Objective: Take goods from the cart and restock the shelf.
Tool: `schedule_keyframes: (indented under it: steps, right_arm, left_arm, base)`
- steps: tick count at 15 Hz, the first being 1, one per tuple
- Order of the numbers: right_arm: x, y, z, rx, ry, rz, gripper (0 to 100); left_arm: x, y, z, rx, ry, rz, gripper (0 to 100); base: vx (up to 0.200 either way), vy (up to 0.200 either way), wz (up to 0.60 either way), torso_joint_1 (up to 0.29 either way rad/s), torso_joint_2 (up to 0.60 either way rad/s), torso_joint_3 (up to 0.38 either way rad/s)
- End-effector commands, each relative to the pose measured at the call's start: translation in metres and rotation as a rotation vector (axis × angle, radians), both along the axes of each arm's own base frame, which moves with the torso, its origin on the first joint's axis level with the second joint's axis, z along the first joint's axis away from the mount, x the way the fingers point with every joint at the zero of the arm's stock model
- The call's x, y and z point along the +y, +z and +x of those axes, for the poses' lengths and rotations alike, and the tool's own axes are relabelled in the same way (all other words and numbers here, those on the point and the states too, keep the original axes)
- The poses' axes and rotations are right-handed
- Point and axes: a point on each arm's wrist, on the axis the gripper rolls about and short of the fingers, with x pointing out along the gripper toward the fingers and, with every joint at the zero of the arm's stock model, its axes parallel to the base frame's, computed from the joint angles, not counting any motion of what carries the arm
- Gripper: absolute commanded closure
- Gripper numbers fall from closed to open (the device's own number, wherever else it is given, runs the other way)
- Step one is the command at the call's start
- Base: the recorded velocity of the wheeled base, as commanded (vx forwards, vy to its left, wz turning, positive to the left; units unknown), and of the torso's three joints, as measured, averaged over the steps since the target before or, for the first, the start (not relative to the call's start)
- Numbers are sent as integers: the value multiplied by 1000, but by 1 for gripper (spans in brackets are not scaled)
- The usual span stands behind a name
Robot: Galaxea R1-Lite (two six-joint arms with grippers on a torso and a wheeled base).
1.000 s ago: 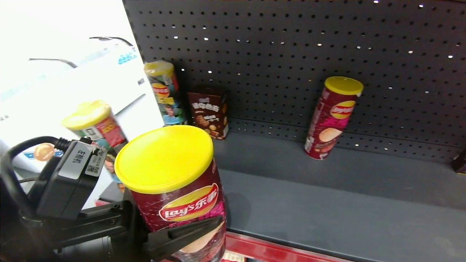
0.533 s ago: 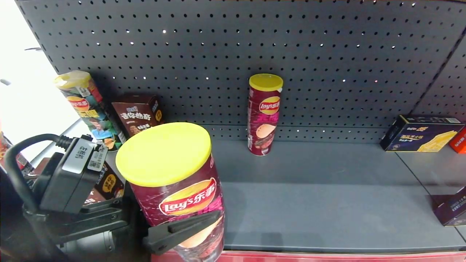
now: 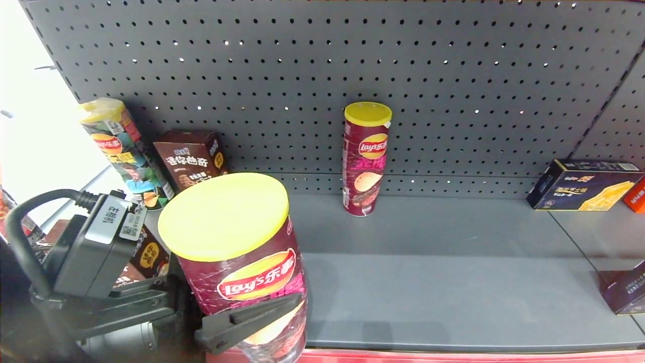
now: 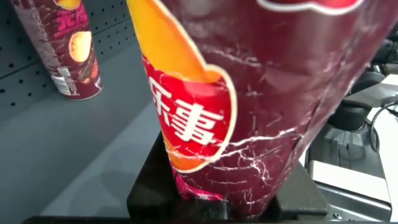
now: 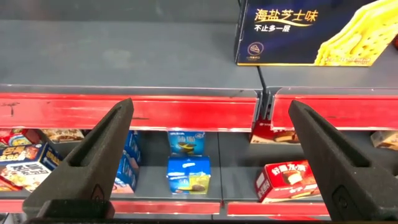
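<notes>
Your chip can (image 3: pixel 237 262) rides upright in the left gripper (image 3: pixel 242 322), which is clamped low on its body, probably so the base can land flat. It hangs near left, about at the red front lip (image 3: pixel 453 355). A matching can (image 3: pixel 366 159) stands far back by the pegboard (image 3: pixel 403 60). The bare shelf deck (image 3: pixel 453 282) between gives wide room, and only the brown cookie box (image 3: pixel 189 161) and a colourful can crowd the left. Your right gripper (image 5: pixel 210 109) is spread, holding nothing.

A dark grey back panel (image 3: pixel 453 75) with many holes stands behind the grey shelf (image 3: pixel 453 282). The shelf front has a red strip (image 3: pixel 453 357). Very bright white light (image 3: pixel 25 116) is at the left.
</notes>
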Motion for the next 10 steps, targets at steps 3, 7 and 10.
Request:
schedule_keyframes:
  steps: [3, 7, 10]
  right_arm:
    - [0, 0, 0, -1, 1, 0, 0]
    - [0, 0, 0, -1, 1, 0, 0]
    - [0, 0, 0, 1, 9, -5, 0]
  left_arm:
    - [2, -1, 2, 4, 13, 3, 100]
    - [3, 0, 3, -1, 20, 1, 100]
    - [2, 4, 4, -15, 20, -8, 100]
  base:
    - [0, 0, -200, 4, 2, -1]
    - [0, 0, 0, 0, 0, 0]
    - [0, 0, 0, 0, 0, 0]
